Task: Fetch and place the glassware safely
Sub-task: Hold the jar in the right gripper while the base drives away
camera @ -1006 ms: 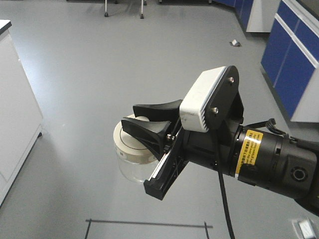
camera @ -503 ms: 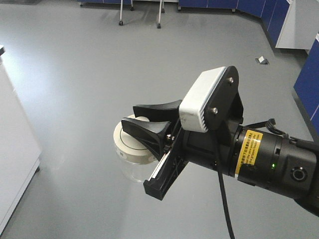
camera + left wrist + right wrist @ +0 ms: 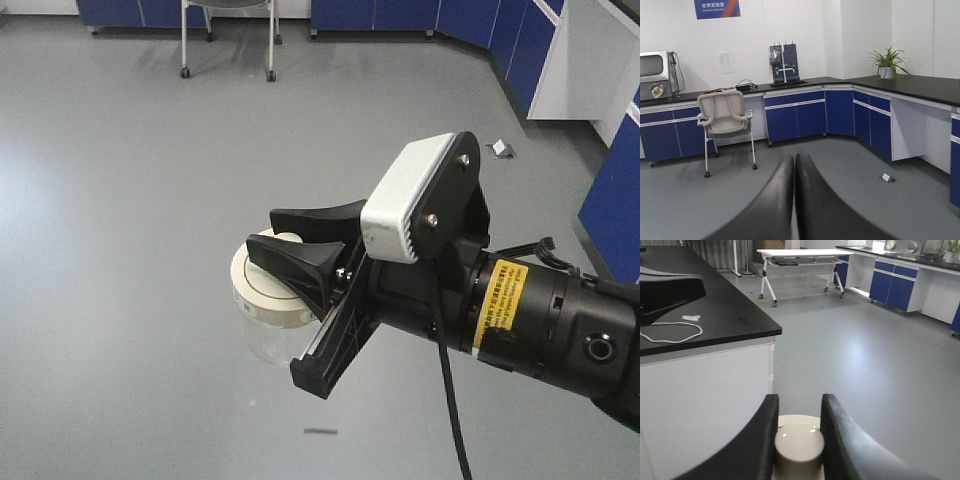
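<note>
One white mesh-backed wheeled chair [image 3: 725, 117] stands left of dark blue base cabinets [image 3: 795, 117] and a potted green plant [image 3: 886, 62] on a black-topped bench [image 3: 920, 85], over a plain grey floor [image 3: 120, 200]. The left gripper [image 3: 794, 165] has its fingers pressed together on nothing. The right gripper [image 3: 290, 245] pinches the knob of the cream-white lid of a small squat clear glass jar [image 3: 262, 330], held above the floor. The gripper hides part of the jar, and its contents are unclear.
</note>
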### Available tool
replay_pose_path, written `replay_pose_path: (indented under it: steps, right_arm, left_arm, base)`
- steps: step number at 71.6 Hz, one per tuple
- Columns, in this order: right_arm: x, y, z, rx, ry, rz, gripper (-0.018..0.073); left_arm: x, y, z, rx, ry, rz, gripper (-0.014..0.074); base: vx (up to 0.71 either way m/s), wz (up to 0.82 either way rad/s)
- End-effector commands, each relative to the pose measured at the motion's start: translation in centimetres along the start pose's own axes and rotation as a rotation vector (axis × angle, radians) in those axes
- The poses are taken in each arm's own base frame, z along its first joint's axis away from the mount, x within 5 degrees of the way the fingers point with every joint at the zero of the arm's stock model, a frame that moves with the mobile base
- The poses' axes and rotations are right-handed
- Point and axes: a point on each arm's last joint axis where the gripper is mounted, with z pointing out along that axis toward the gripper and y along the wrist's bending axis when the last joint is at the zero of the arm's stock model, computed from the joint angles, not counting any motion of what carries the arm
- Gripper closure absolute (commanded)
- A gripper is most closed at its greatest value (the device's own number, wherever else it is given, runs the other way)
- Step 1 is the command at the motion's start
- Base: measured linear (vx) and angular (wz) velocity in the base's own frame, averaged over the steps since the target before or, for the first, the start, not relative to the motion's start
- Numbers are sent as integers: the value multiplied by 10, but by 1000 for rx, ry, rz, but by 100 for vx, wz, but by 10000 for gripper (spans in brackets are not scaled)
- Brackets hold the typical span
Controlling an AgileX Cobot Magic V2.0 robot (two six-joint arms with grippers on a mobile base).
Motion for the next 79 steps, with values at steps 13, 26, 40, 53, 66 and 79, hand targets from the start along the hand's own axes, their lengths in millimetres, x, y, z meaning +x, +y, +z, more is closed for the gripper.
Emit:
replay_pose_path:
  steps: [13,26,40,53,66,79]
  right_arm:
    - [-23,3,-6,-27,-110,4,559]
    - [-23,3,-6,-27,-110,4,559]
    - [-23,3,-6,-27,-110,4,559]
    - [-23,3,-6,-27,-110,4,559]
    - [-23,3,-6,-27,-110,4,559]
    - [-23,3,-6,-27,-110,4,559]
  left_arm:
    - [-14,-2,1,24,-85,-19,603]
    - [-14,-2,1,24,-85,-19,603]
    - [-14,-2,1,24,-85,-19,603]
    - [-14,-2,1,24,-85,-19,603]
    - [-14,-2,1,24,-85,-19,603]
    - [-14,-2,1,24,-85,-19,603]
  base:
    - [68,-10]
    - [69,-5]
    - [71,0]
    - [72,3]
    - [74,-1]
    - [75,-5]
